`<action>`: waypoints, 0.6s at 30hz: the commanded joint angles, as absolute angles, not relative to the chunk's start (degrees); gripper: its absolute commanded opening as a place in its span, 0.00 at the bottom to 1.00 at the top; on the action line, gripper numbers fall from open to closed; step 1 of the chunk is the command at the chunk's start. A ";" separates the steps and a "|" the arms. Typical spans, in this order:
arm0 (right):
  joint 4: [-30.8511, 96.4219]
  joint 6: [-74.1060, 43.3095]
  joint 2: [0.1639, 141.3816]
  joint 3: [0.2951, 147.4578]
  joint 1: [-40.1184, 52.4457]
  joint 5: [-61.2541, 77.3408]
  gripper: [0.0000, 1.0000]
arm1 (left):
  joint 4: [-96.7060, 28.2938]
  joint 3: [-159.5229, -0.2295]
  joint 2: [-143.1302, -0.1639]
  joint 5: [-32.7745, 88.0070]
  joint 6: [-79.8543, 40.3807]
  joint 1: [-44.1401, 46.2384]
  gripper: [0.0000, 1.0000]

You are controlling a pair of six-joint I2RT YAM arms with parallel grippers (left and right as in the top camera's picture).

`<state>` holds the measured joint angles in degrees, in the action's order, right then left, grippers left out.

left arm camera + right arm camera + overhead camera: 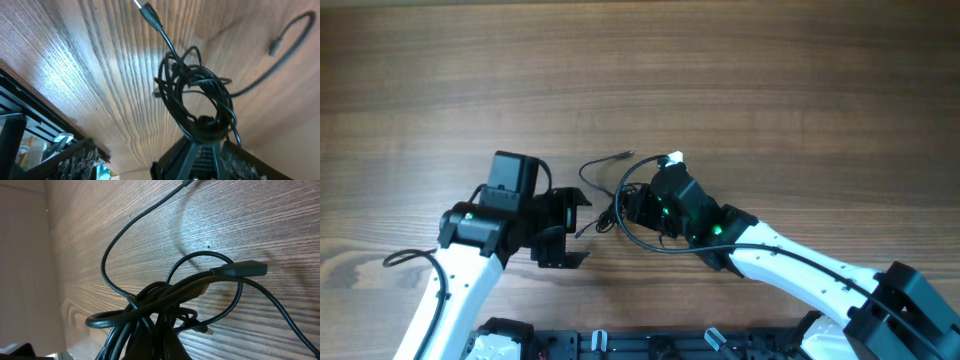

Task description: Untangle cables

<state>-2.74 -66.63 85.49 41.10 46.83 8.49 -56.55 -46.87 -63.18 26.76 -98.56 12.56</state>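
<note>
Wood-grain table, left claw apart, right claw clamped on cables.

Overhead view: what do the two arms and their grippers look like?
The left arm and the right arm have white tubular links and black joint housings, with small green lights on the right arm. Thin black cords run along each. The left gripper and the right gripper are black, blocky and two-fingered.

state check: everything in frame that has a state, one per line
cables: tangled in one knot, loose plug ends trailing out
right tool: shut on cables
left tool: open, nothing gripped
</note>
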 commanded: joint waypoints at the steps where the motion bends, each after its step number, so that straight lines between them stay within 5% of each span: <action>1: -3.11 -67.70 84.18 41.19 46.76 7.53 0.04 | -53.08 -47.48 -67.96 23.88 -102.72 14.96 0.76; 7: -3.11 -67.61 84.18 41.19 46.76 8.14 0.04 | -40.93 -47.48 -77.23 23.90 -102.72 19.29 0.45; 11: -3.09 -66.19 84.16 41.19 46.74 8.64 0.04 | -40.95 -47.48 -81.12 22.52 -101.73 20.14 0.06; 18: 2.98 -57.78 78.96 41.19 44.40 8.71 0.04 | -40.93 -47.48 -81.91 17.69 -91.13 15.97 0.04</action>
